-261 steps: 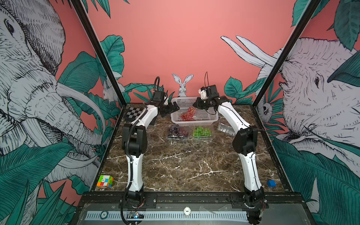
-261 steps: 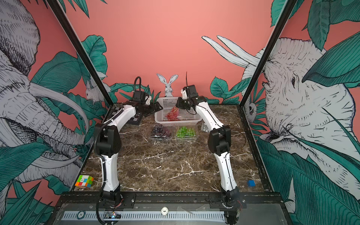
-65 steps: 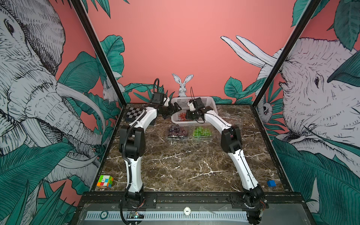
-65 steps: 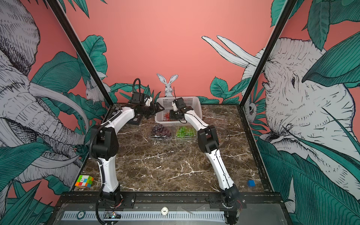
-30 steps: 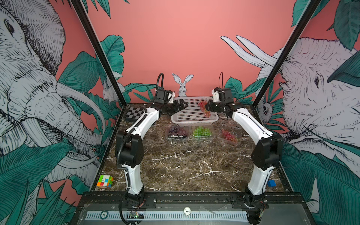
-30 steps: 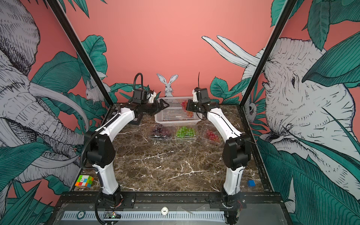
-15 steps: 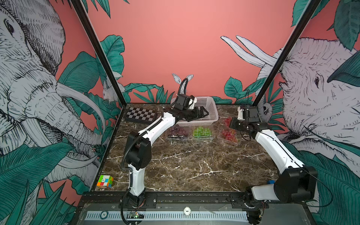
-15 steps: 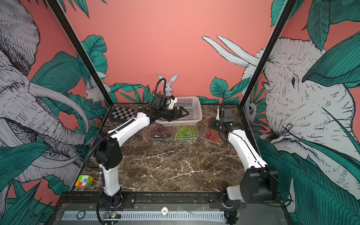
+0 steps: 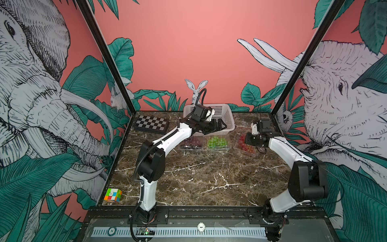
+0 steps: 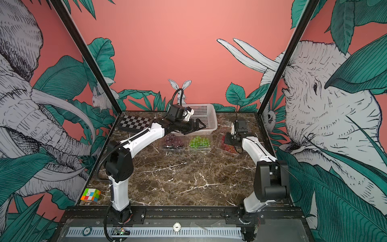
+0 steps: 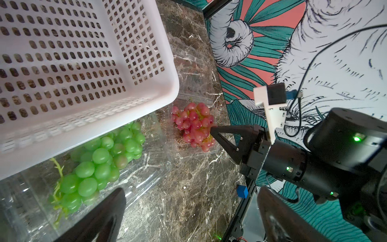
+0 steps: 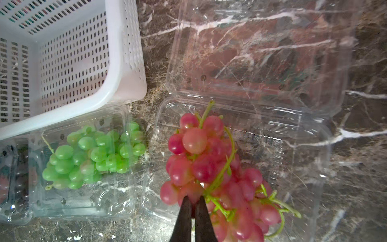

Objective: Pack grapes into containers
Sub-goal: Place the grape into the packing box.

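Over the near rim of the white basket [image 9: 228,120], the left gripper [image 9: 220,126] hangs with its fingers spread wide and nothing between them. Just in front of it the dark grapes [image 9: 191,142] sit in the leftmost box [image 9: 189,149], and beside them the green grapes [image 12: 94,155] fill the middle box [image 12: 88,199].

Further right is the part that matters. The red grapes [image 12: 199,159] rest inside the third box [image 12: 293,171], whose lid [image 12: 261,52] lies folded back on the table [image 9: 199,178]. The right gripper [image 12: 193,202] is at that bunch, fingers pressed together against its berries. Whether a green stem is caught between them I cannot tell. The bunch stretches roughly along the line the fingers point, with glossy pink-red berries on thin green stems and one stem end poking toward the lid. The right arm is plainly the nearer; the left is well apart. Letting go and backing out looks like the right arm's job.
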You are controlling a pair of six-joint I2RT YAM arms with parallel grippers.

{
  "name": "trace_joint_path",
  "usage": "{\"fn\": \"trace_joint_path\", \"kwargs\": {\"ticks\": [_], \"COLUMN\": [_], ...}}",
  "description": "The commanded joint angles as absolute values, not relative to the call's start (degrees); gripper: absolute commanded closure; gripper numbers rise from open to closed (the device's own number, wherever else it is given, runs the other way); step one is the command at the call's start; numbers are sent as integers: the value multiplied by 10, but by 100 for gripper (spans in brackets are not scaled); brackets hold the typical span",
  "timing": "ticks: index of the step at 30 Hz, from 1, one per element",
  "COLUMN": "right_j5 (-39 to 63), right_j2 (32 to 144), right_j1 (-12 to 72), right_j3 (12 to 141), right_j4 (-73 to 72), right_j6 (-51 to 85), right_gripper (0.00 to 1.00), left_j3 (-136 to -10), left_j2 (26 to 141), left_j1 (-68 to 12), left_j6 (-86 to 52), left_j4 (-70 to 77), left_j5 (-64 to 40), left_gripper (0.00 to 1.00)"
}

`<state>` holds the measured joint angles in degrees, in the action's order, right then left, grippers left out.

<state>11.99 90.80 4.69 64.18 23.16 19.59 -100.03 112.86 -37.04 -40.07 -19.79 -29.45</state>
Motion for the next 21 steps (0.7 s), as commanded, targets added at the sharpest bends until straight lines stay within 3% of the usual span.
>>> {"fn": "trace_joint_path", "kwargs": {"ticks": [1, 21], "right_j5": [148, 171], "right_j2": [913, 1010], "right_j1": [45, 45], "right_j3": [659, 688], "right_j4": [207, 263], "right_j6": [184, 173], "right_gripper": [100, 100], "left_j3": [-994, -1007], "left_j2": [1113, 1135], "left_j1": [-372, -375], "left_j6": [-405, -407], "left_j4": [-192, -195], "left_j5": [-292, -293], "left_gripper": [1, 1]}}
